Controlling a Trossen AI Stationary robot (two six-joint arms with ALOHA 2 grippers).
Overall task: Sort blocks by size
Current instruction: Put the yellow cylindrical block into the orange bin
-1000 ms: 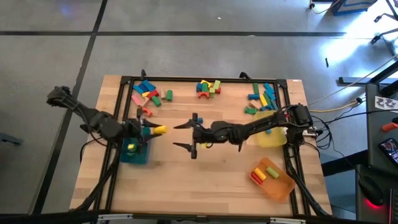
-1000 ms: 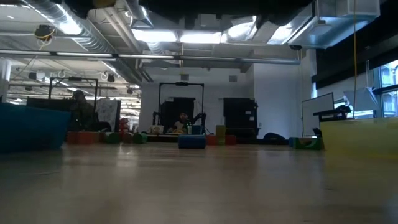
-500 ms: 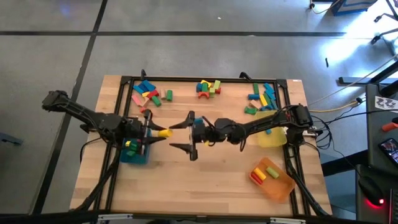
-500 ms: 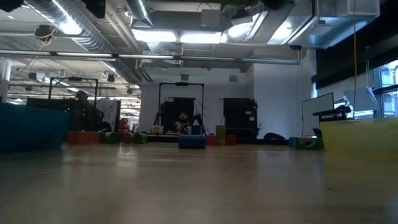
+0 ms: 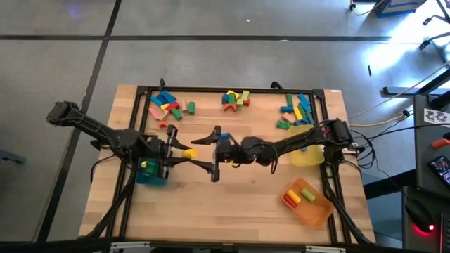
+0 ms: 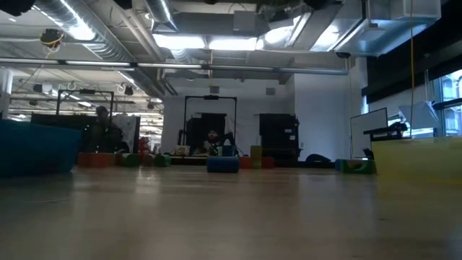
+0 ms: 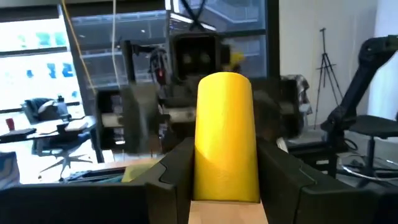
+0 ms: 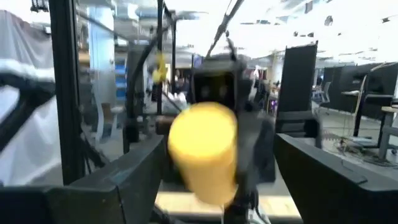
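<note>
1. The tabletop (image 5: 232, 211), a pale wooden board, fills the middle of the high view, with open bare wood across its lower centre and lower left; room for moving is judged best there.
2. Two dark arms meet at the centre of the frame. The left gripper (image 5: 177, 150) has its jaws closed on a yellow cylinder (image 5: 184, 150), which is held off the tabletop and pointed toward the right gripper (image 5: 212, 149), whose jaws stand wide just beside the cylinder's free end.
3. A hand-over is judged to be the step in hand; the cylinder should be centred between the wide jaws before they are closed, and released only once gripped.
4. A teal tray (image 5: 149, 176) lies under the left gripper, a yellow tray (image 5: 309, 156) at mid right, an orange tray (image 5: 313, 207) at lower right.
5. The blocks (image 5: 235, 99) are scattered along the upper edge in three loose groups, well apart from the grippers; that edge is crowded.
</note>
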